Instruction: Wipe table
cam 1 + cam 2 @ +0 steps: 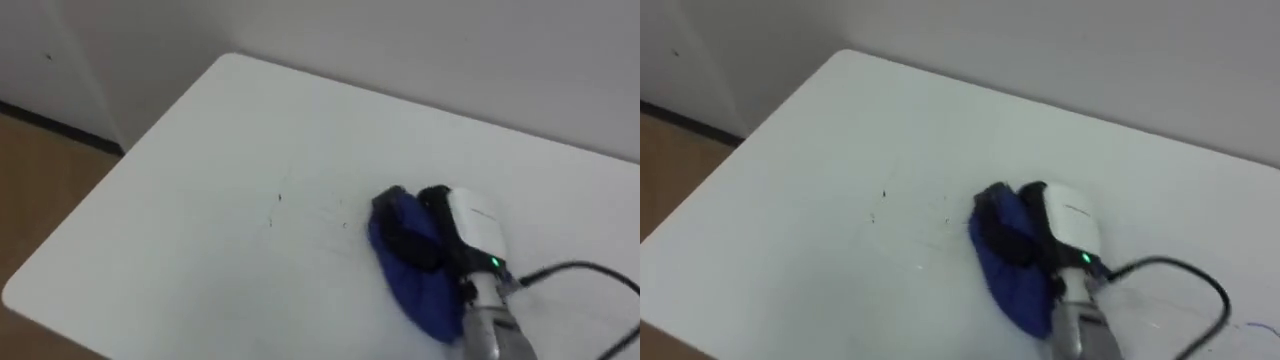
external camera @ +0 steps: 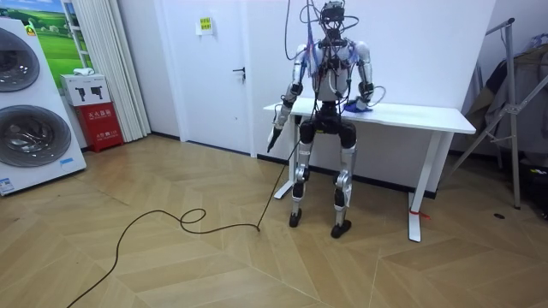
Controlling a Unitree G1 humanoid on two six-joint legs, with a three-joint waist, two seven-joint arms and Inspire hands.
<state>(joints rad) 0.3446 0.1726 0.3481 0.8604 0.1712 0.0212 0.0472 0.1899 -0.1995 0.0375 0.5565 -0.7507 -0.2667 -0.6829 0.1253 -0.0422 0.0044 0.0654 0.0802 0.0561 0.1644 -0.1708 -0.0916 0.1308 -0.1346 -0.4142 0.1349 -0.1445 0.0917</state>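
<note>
A white table (image 1: 200, 150) stands against a pale wall, and I stand at its long side, as the room view shows (image 2: 428, 115). A crumpled blue cloth (image 1: 415, 285) lies on the tabletop at the right. My right hand (image 1: 470, 225) holds the cloth, pinched between its dark fingers (image 1: 405, 238). A few small dark specks (image 1: 280, 197) mark the tabletop just left of the cloth. My left hand (image 2: 274, 137) hangs at my side by the table's end, with straight fingers holding nothing.
The table's left end and near edge drop off to wooden floor (image 1: 40, 170). Washing machines (image 2: 26, 111) and a red box (image 2: 101, 124) stand far off at the room view's left; a metal stand (image 2: 514, 111) is past the table's other end.
</note>
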